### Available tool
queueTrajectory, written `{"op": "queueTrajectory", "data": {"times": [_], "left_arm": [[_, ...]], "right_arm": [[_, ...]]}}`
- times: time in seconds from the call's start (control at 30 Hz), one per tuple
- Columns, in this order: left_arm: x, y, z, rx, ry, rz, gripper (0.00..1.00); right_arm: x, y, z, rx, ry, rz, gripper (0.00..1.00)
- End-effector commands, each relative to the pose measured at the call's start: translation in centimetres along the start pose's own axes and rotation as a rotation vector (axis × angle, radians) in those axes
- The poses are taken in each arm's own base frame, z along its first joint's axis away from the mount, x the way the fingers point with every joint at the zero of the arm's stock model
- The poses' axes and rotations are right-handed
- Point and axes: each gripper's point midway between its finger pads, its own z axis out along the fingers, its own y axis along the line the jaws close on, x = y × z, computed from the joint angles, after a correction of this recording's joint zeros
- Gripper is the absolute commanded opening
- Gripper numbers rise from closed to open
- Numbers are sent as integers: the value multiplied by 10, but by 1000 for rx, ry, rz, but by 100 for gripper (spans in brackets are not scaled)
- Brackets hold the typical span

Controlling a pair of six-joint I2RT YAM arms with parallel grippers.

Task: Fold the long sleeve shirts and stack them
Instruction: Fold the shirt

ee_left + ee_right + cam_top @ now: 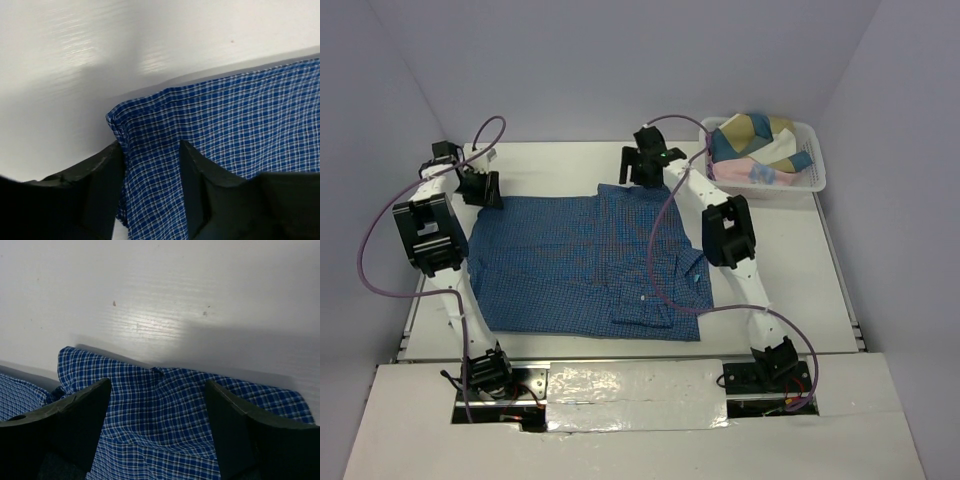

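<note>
The blue fine-checked long sleeve shirt lies spread on the table, a sleeve folded across its front with the cuff near the right. My left gripper sits at the shirt's far left corner. Its jaws are partly apart and straddle the hem corner, which is slightly gathered between them. My right gripper is over the shirt's far edge. Its jaws are wide apart, with cloth lying between them and not pinched.
A white basket holding other bunched garments stands at the far right. Bare white table lies beyond the shirt's far edge and to the right of the shirt.
</note>
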Motion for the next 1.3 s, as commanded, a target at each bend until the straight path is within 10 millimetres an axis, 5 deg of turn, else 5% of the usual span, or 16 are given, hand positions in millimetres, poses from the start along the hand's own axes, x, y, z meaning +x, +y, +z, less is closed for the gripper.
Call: {"op": "queueTrajectory", "data": {"times": [0.0,0.1,0.17,0.23,0.37,0.5,0.63,0.83,0.87,1.0,1.17,1.27], "left_arm": [[6,-28,3,123,4,3,57],[12,-34,6,153,17,6,41],[13,-36,6,164,20,8,18],[14,-36,5,168,23,6,2],[2,-42,-7,177,-18,44,0],[-10,-49,-27,173,-89,105,0],[-25,-59,-58,144,-180,213,0],[-15,-79,-95,101,-275,377,0],[-1,-83,-93,106,-260,376,0],[19,-92,-111,88,-267,460,0],[75,-92,-120,107,-195,468,0],[108,-88,-124,113,-148,459,0]], "right_arm": [[23,13,0,10,45,-41,82],[34,17,6,3,70,-46,67],[38,23,5,-22,82,-53,60],[36,22,4,-22,74,-52,37],[23,21,-14,-20,40,-64,2],[13,25,-35,-42,-1,-89,0],[-15,38,-86,-62,-129,-115,0],[-9,46,-159,-95,-317,-149,0],[-8,48,-167,-102,-348,-155,0],[45,47,-192,-87,-334,-230,0],[125,36,-210,-66,-269,-254,0],[176,49,-221,-122,-248,-297,0]]}}
